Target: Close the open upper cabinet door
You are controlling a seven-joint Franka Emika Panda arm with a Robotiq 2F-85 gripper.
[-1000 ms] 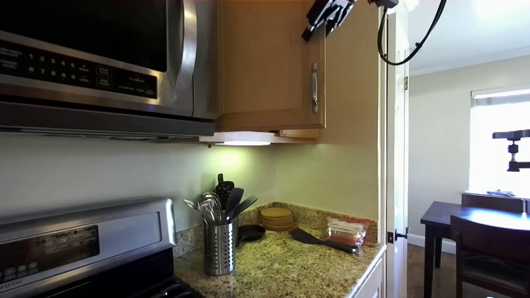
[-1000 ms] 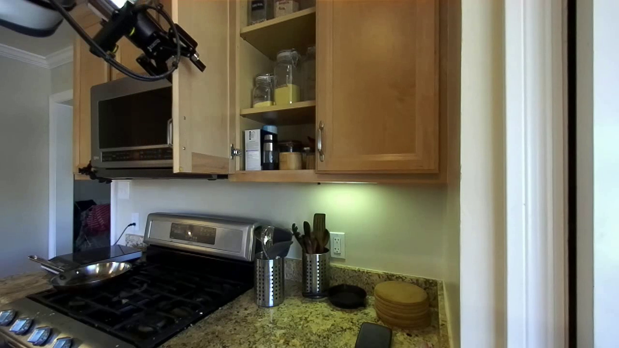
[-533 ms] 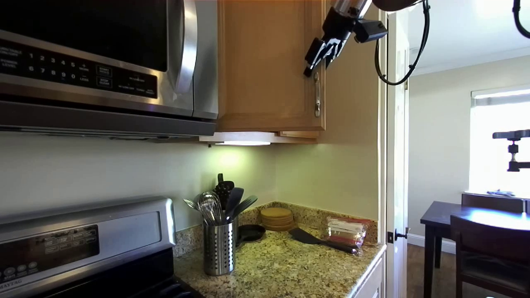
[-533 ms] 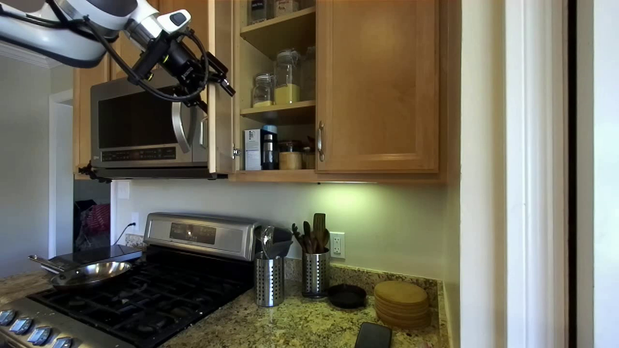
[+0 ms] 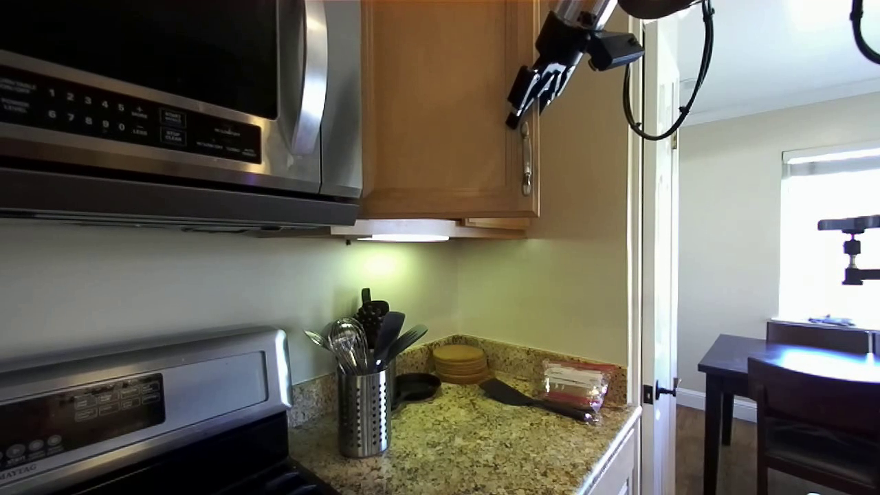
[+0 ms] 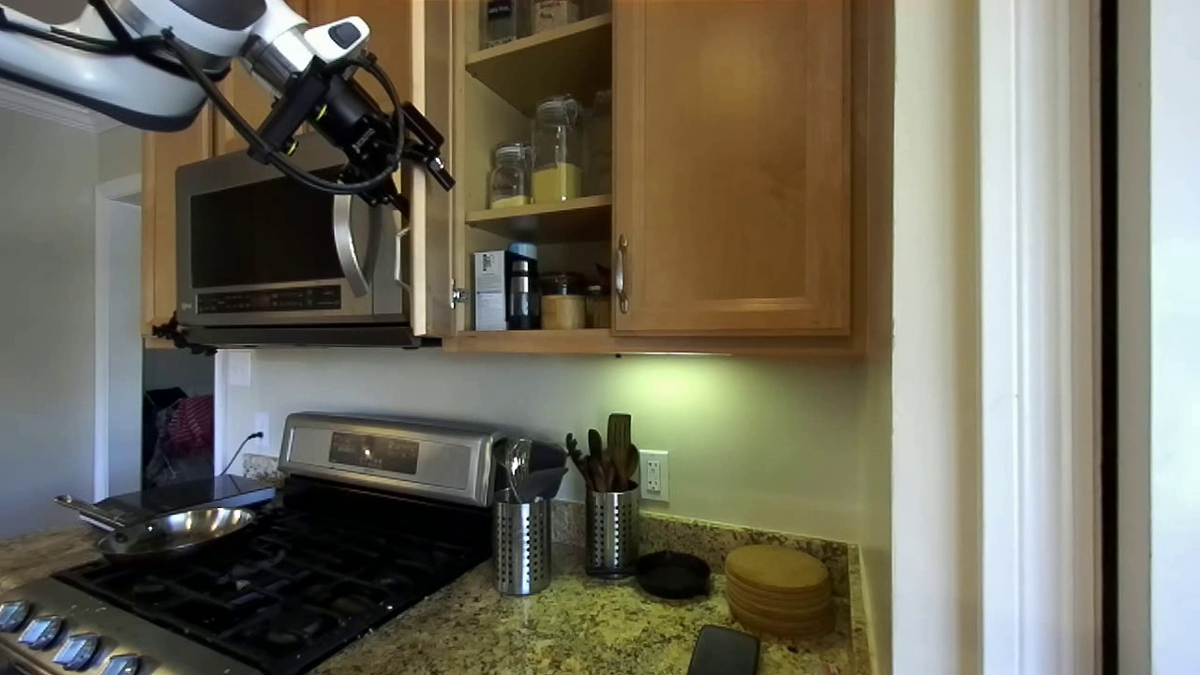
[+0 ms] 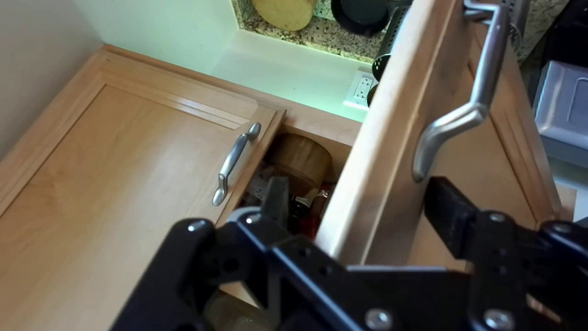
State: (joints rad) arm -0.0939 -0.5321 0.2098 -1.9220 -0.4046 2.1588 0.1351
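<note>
The gripper (image 7: pixel 360 202) is spread super wide, fingers (image 7: pixel 448 214) straddling the free edge of the upper cabinet door (image 5: pixel 443 103), which hangs open. On the door's inner side, the upper cabinet (image 6: pixel 530 342) has a couple glass jars (image 6: pixel 555 139) part-filled with something yellow (image 6: pixel 557 183). Well below the door, a steel canister (image 5: pixel 364 416) has a whisk (image 5: pixel 348 347) in it.

Blk Robotiq gripper (image 7: pixel 359 202) w/ silver screws (image 7: pixel 379 318); above it, wht Panda arm (image 6: pixel 103 82), looped blk cable (image 6: pixel 323 187); btwn them, yel-grn specks (image 6: pixel 322 111), too small to ID.
</note>
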